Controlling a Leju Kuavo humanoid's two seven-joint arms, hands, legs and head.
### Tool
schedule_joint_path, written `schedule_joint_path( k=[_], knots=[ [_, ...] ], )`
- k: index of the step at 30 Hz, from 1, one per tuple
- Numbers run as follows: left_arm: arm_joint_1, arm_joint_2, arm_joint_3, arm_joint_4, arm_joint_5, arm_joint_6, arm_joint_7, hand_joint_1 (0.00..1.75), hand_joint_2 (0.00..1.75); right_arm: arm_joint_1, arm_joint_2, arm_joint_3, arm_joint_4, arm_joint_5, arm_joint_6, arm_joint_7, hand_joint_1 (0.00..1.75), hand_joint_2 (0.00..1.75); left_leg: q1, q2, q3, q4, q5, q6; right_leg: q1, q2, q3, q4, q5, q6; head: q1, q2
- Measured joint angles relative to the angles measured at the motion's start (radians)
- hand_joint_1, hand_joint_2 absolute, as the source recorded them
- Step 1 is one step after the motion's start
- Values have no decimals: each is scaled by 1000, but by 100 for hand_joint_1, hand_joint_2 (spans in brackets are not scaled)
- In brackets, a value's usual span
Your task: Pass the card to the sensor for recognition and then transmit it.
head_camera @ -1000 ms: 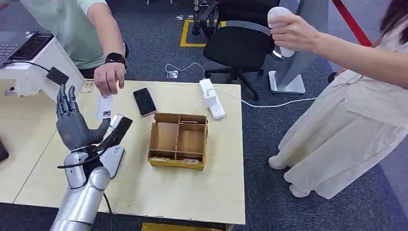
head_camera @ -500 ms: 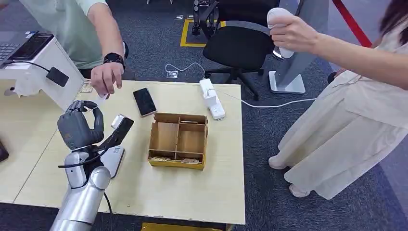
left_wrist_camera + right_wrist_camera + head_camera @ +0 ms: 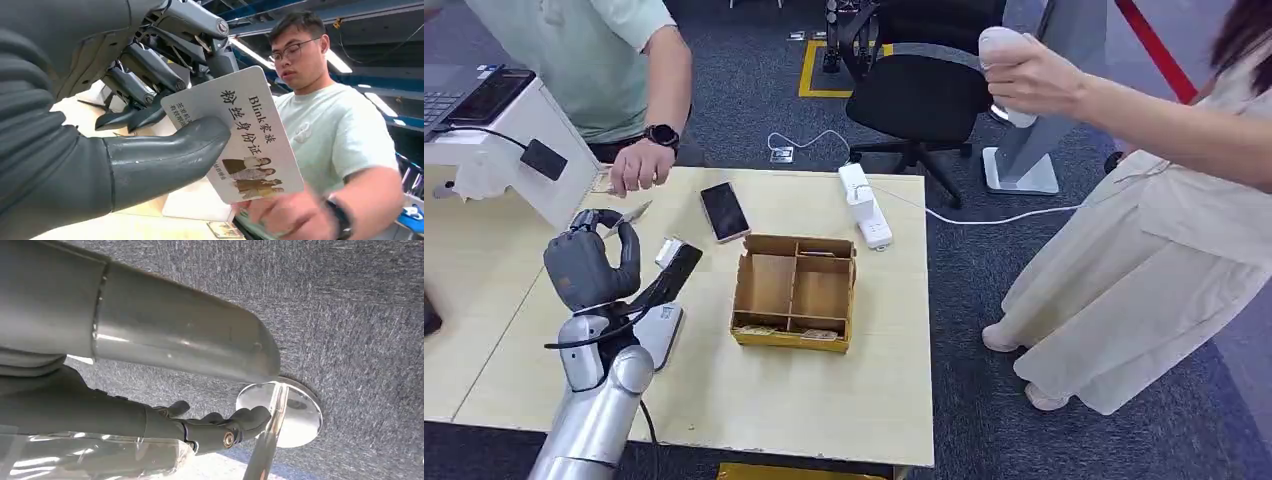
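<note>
My left hand (image 3: 589, 262) is raised over the table's left part and grips a white card (image 3: 631, 212) with printed text and small photos. In the left wrist view the thumb (image 3: 165, 160) presses on the card (image 3: 250, 135) and the fingers (image 3: 145, 75) curl behind it. A person's hand (image 3: 639, 167) with a watch hovers just beyond the card's far edge; I cannot tell if it touches. The black sensor head (image 3: 670, 274) on its white base (image 3: 661, 332) stands right beside my hand. My right hand (image 3: 215, 427) hangs over the carpet, fingers loose, holding nothing.
A black phone (image 3: 724, 210) lies behind an open cardboard divider box (image 3: 794, 290) at mid-table. A white power strip (image 3: 865, 205) lies at the far right edge. A second person (image 3: 1144, 230) stands at the right holding a white device (image 3: 1002, 50). A white stand (image 3: 504, 140) sits far left.
My left hand went from upright with fingers spread to closed around the card. The person's hand stayed close to the card.
</note>
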Motion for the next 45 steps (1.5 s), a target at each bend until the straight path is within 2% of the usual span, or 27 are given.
schedule_joint_path(
  k=[7,12,20,27,34,38,44,45],
  knots=[
    [0,0,-11,0,10,-4,0,175,175,0,0,0,0,0,0,0,0,0,0,0,0,0,0,0,0,0,0,0,0,0,0,0],
    [1,0,-14,0,96,-30,-2,175,175,1,-1,0,0,-4,0,0,0,0,0,0,0,0,0,0,0,0,0,0,0,0,0,0],
    [39,4,-14,0,259,-117,-15,175,175,7,-1,0,0,-14,-2,-2,0,0,0,0,0,0,0,0,0,0,0,0,0,0,0,0],
    [80,9,-14,0,301,-137,-17,175,175,12,-1,-1,0,-17,-2,-3,0,0,0,0,0,0,0,0,0,0,0,0,0,0,0,0],
    [118,14,-12,0,415,-240,9,175,175,14,-1,-5,0,-20,-2,-6,0,0,0,0,0,0,0,0,0,0,0,0,0,0,0,0],
    [143,21,-7,4,468,-307,43,175,175,17,-1,-10,0,-21,-2,-6,0,0,0,0,0,0,0,0,0,0,0,0,0,0,0,0],
    [164,31,0,15,478,-326,47,175,175,18,-1,-13,-1,-21,-2,-6,0,0,0,0,0,0,0,0,0,0,0,0,0,0,0,0],
    [165,31,1,15,475,-337,63,175,175,18,-1,-14,-1,-21,-2,-6,0,0,0,0,0,0,0,0,0,0,0,0,0,0,0,0]
  ],
)
